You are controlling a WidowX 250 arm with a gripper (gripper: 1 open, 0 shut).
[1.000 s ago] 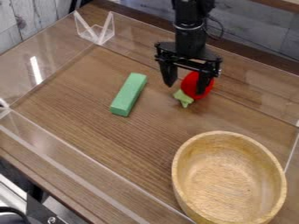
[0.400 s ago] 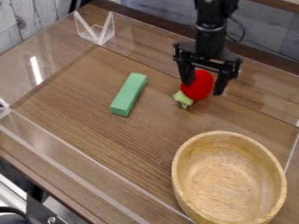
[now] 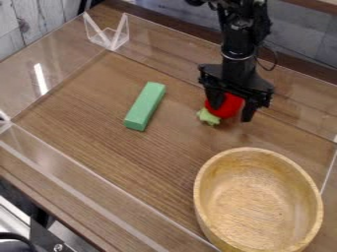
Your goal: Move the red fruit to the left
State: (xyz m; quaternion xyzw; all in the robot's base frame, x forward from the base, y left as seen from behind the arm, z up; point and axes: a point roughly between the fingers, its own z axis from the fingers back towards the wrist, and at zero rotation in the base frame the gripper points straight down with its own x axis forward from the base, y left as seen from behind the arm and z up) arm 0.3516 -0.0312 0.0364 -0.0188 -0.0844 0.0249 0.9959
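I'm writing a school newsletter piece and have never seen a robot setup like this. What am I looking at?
The black machine at the top is a robot arm. Its hand has two black fingers, which reach down around a red toy fruit with a light-green leafy cap. Whether they grip it firmly is hard to tell.

All the pictures come from one camera looking down at a brown wooden table. A green block lies near the middle, a large wooden bowl sits at the lower right, and a clear plastic object stands at the upper left.
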